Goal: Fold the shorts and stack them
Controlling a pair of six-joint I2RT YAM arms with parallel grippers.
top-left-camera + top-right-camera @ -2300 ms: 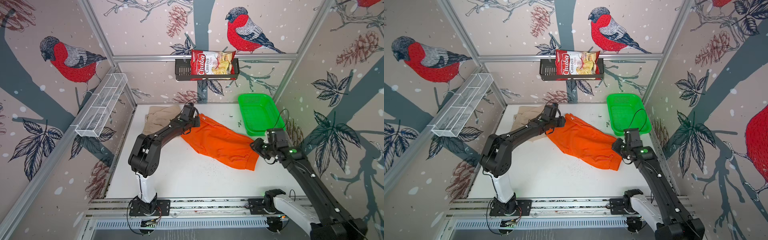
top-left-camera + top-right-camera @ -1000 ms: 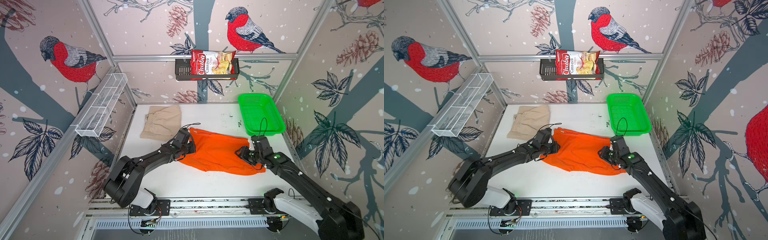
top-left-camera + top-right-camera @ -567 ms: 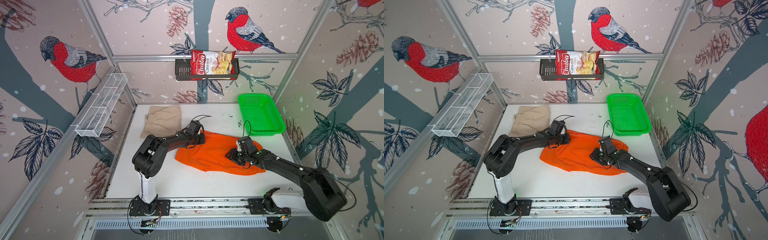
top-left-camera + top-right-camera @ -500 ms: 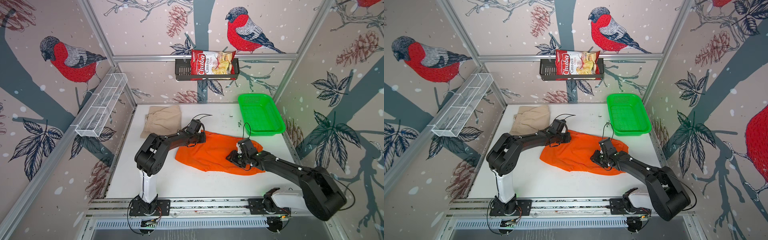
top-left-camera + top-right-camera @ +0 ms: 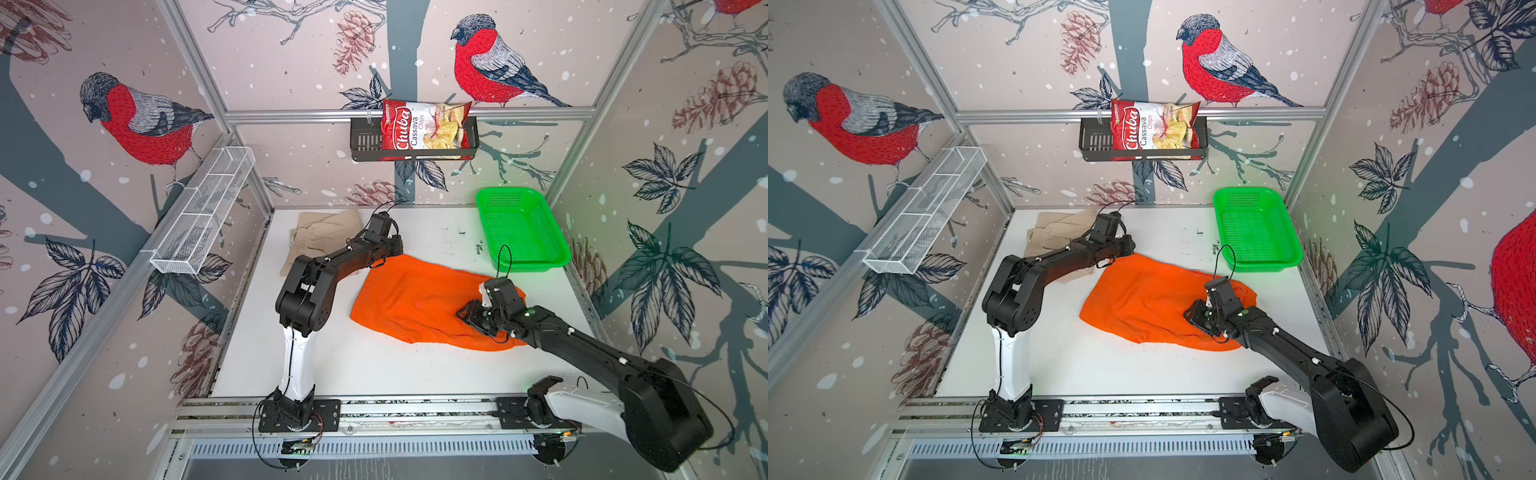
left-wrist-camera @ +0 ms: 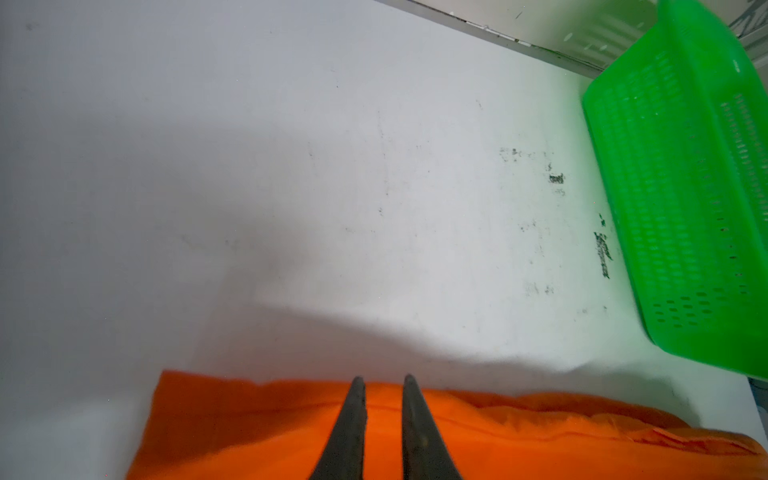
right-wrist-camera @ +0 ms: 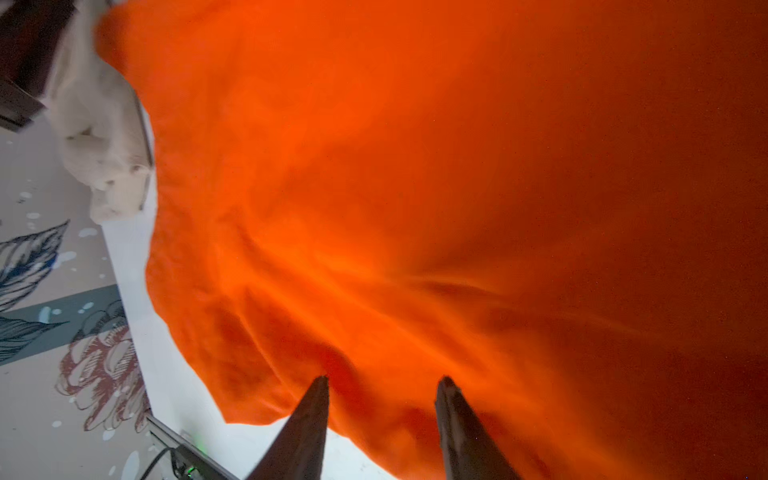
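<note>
Nearest me, my right pincer (image 5: pixel 471 319) sits low over the near-right end of the bright orange cloth shorts (image 5: pixel 411 299). Its jaws stand apart with nothing between them, only rumpled cloth beneath. The shorts lie spread across the middle of the white worktop (image 5: pixel 332 365), their long axis running from that near-right end up toward the far left. At the far-left corner of the cloth is my left pincer (image 5: pixel 395 251). Its jaws are nearly together, with a thin gap through which I see flat orange cloth, so I judge nothing is pinched. Each arm therefore has its own end: the right is nearer the near-right end, the left nearer the far-left corner. Any fold, I think, must carry one end along that diagonal onto the other. Beyond my left arm, in the far left corner of the worktop, the plain beige cloth shorts (image 5: pixel 328 232) lie apart from the orange pair, seemingly folded already. In the far right corner is the green plastic mesh basket (image 5: pixel 536 265).
</note>
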